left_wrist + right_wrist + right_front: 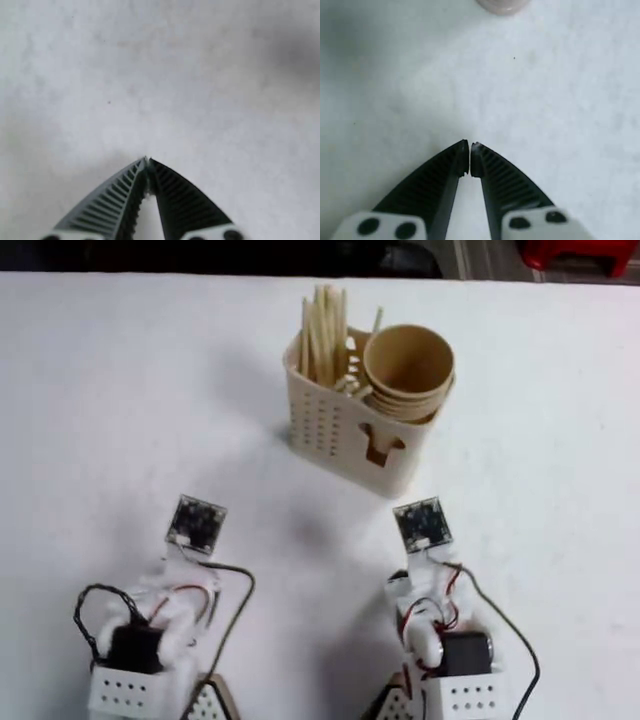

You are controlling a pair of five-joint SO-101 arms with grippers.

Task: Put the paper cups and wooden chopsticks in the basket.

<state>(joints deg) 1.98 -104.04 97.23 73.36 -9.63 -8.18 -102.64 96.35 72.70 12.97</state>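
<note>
White table (pixel 120 390) spreads out wide all around me. My two arms sit at its near edge. The left arm (pixel 140 640) is toward the near left corner. The right arm (pixel 445 645) is a bit right of the middle of that edge.

A big stretch of bare white table runs from my left arm up to the far left corner. Another runs along the right edge. A thinner strip of table lies between my arms and the basket (pixel 345 435).

The basket is cream with little holes. It stands upright near the far edge, a bit right of the middle, and it is turned a little crooked to that edge. The chopsticks (pixel 325 325) stand up in its left part. The paper cups (pixel 408 365) sit stacked in its right part, mouths up.

My left gripper (pixel 147 162) is pinched shut, with its tips together over bare table and nothing in it. My right gripper (pixel 470 146) is pinched shut too, and it holds nothing.

The basket is ahead of my right arm, near but not touching. From my left arm it is ahead and off to the right, farther away.
</note>
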